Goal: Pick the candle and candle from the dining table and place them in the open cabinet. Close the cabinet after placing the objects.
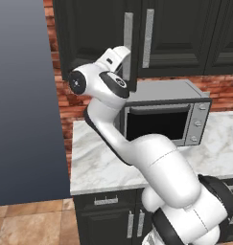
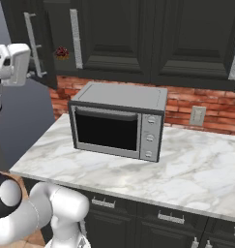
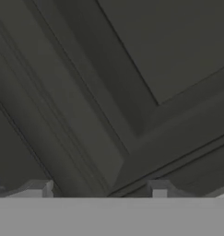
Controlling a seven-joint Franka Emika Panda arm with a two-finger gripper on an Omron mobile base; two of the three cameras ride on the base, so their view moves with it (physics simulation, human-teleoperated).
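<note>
One candle and the dining table are out of view. The black panelled cabinet [image 1: 185, 28] hangs above the counter. Its left door [image 2: 27, 29] stands swung out, with a long silver bar handle [image 2: 33, 44]. My gripper [image 1: 122, 51] is raised to that door, right beside the handle [image 1: 128, 45], and reaches in from the left edge of the right base view as well [image 2: 25, 64]. In the hand view the gripper [image 3: 99, 189] faces the door's dark panel [image 3: 132, 83] at close range. Its two fingertips [image 3: 39, 189] stand apart with nothing between them.
A small dark-red candle [image 2: 62, 52] sits inside the cabinet behind the open door. A grey microwave [image 2: 119, 121] stands on the marble counter [image 2: 186, 169] below, against a brick wall with a socket [image 2: 198, 115]. Black drawers run under the counter.
</note>
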